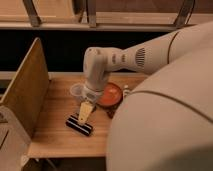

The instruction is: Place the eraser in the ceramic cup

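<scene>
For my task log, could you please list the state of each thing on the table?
eraser: lying flat on the table, outside any cup.
ceramic cup: upright, eraser not in it.
clear cup: upright.
claw: pointing down over the table.

The arm (145,55) extends from the upper right of the view toward the centre, tapering from a wide white link to a narrower one. At its end the arm bends downward at a rounded elbow into the wrist (96,75), which stands near vertical with a slight lean to the left. The gripper (85,113) hangs directly below the wrist, pointing down and slightly left. The white torso (165,130) fills the lower right foreground.
</scene>
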{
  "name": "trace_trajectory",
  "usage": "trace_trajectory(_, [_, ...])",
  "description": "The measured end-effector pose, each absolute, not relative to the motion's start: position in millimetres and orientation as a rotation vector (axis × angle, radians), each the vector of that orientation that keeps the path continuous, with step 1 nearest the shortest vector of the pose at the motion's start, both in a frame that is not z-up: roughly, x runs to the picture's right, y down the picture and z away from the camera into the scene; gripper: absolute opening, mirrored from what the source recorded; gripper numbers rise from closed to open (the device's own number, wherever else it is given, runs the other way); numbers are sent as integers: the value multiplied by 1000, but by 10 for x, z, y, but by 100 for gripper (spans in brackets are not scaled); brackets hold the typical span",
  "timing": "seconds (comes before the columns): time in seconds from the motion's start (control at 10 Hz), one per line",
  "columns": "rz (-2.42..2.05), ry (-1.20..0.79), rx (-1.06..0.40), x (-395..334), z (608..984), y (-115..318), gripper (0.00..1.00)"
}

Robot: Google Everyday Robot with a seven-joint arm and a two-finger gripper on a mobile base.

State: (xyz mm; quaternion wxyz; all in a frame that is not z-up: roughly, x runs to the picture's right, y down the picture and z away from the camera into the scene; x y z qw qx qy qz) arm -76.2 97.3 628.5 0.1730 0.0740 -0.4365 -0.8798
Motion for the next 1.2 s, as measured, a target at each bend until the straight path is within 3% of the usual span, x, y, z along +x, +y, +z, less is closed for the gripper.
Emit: trace_trajectory(1.2, [-2554,-1238,235,-869,6231,943,80])
